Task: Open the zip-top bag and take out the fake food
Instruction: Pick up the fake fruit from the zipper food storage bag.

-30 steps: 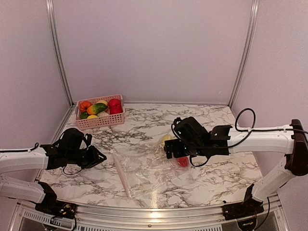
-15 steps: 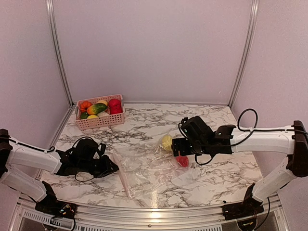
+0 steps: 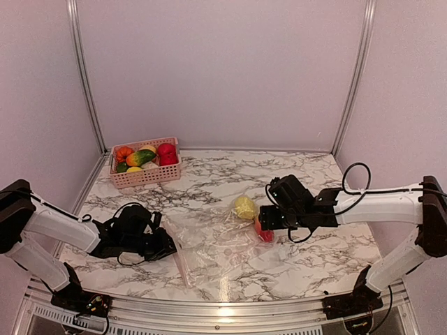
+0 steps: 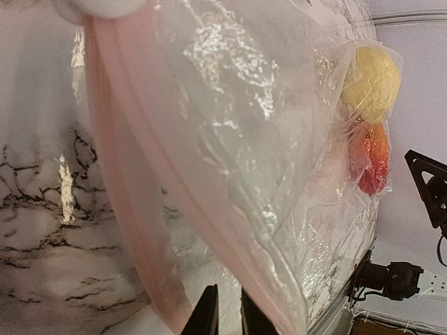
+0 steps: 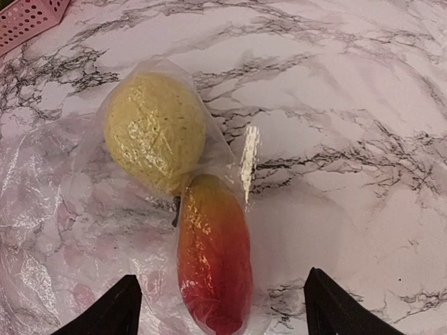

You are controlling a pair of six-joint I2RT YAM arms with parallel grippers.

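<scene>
The clear zip-top bag lies flat on the marble table, its pink zip strip toward the left arm. Two pieces of fake food sit inside its far corner, a yellow round fruit and a red-orange elongated one. My left gripper is at the zip edge, with its jaws closed to a thin slit on the bag's film. The right gripper is open, and its fingers straddle the red fruit through the plastic without touching it.
A pink slatted basket holding several toy fruits stands at the back left of the table. Metal frame posts rise at the back corners. The table's near edge runs just below the bag.
My left arm swung in to the bag's zip edge and its jaws narrowed. The right gripper slid off the yellow fruit to over the red one, its jaws a little narrower.
</scene>
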